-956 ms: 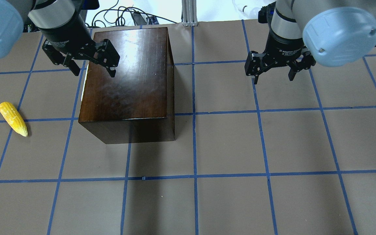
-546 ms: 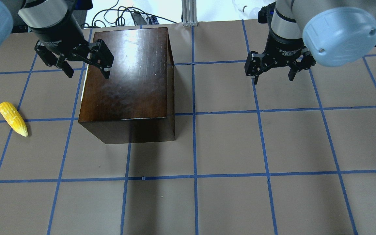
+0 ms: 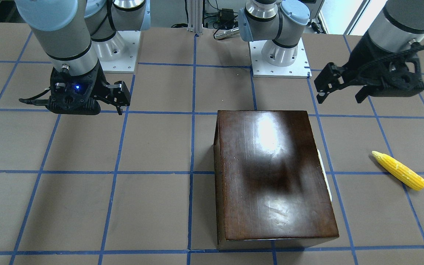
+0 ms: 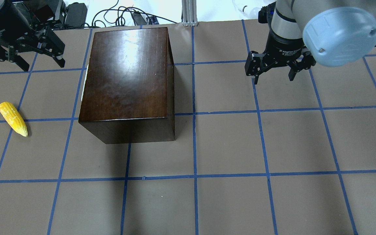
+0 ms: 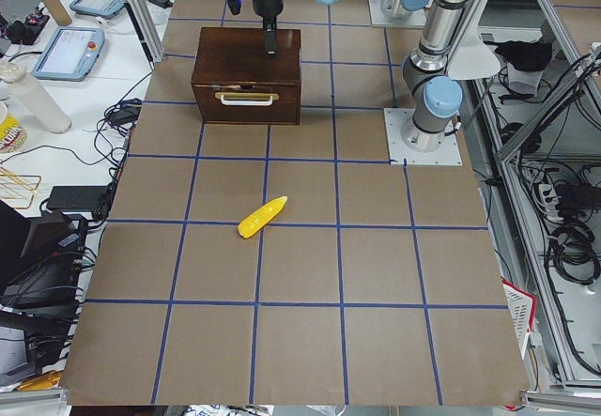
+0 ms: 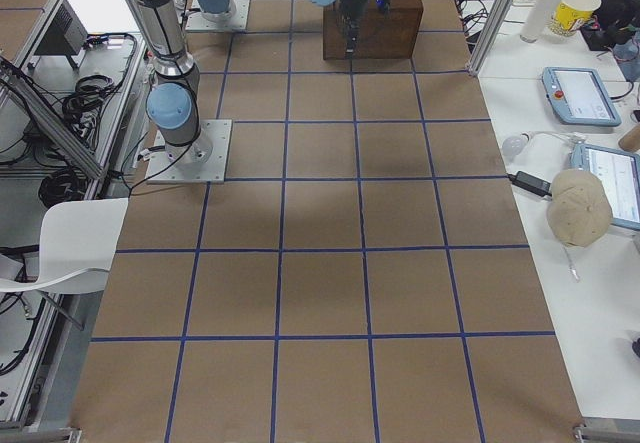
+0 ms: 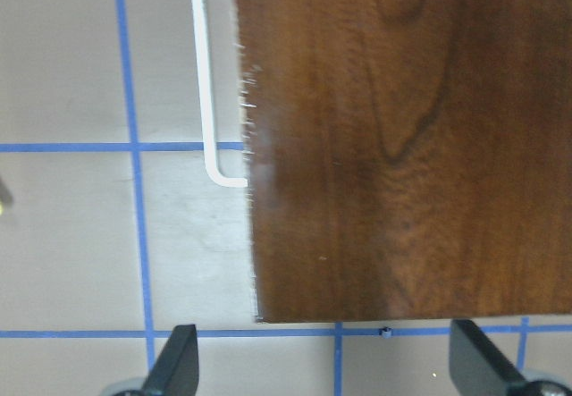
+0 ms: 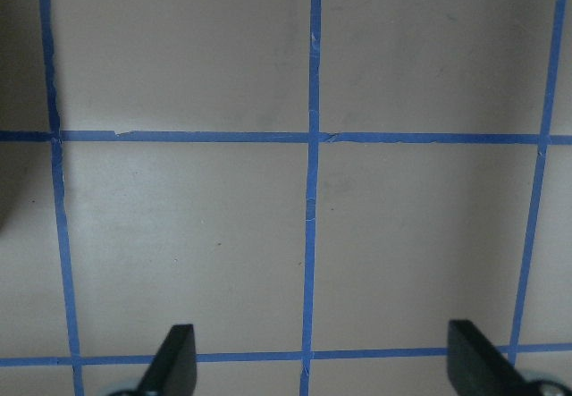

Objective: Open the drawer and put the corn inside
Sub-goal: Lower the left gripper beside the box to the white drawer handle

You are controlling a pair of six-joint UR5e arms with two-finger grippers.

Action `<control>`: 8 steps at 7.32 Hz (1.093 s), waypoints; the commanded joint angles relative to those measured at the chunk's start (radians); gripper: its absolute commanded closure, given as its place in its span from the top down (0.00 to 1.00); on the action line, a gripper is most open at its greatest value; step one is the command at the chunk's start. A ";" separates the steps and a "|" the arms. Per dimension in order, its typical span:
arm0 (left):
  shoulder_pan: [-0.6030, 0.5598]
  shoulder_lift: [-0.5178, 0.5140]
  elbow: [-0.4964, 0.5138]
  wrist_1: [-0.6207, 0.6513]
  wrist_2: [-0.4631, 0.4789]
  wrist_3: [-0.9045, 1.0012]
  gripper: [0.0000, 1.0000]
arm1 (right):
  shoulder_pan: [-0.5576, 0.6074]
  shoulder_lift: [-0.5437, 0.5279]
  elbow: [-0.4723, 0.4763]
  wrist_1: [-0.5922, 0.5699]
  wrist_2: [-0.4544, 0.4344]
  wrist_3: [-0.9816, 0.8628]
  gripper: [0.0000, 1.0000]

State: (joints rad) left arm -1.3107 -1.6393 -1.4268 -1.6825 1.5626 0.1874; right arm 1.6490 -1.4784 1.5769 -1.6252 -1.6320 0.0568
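A: Nearest the left end, the corn (image 5: 262, 218) lies loose. Behind it the drawer (image 5: 286, 106) sits shut, white handle (image 7: 211, 83) facing out

B: Left gripper (image 4: 43, 65), fingers spread, needs to drop level, straddle that handle, pull straight. Right gripper (image 4: 273, 79), far side: spread and empty

1. The box (image 4: 126, 75) is the only tall obstacle on the bench (image 4: 227, 202), and it stands between the two grippers.
2. Its handle (image 7: 207, 83) juts from the side facing the corn (image 4: 13, 118), with a gap between bar and wood.
3. Open bench lies between that side and the corn.
4. The left gripper (image 4: 43, 66) hangs high near a handle-side corner of the box, fingers spread, touching nothing.
5. The right gripper (image 4: 273, 79), fingers spread, hangs over bare bench, well apart from the box's other side.
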 commanded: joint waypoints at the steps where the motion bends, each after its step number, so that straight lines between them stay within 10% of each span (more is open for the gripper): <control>1: 0.112 -0.036 -0.017 0.009 0.003 0.097 1.00 | 0.000 0.001 0.000 0.001 0.000 0.000 1.00; 8: 0.217 -0.227 -0.015 0.144 -0.199 0.344 1.00 | 0.000 0.000 0.000 0.001 0.001 0.000 1.00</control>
State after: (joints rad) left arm -1.0839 -1.8391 -1.4416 -1.5461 1.3932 0.4819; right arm 1.6490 -1.4785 1.5769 -1.6252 -1.6312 0.0567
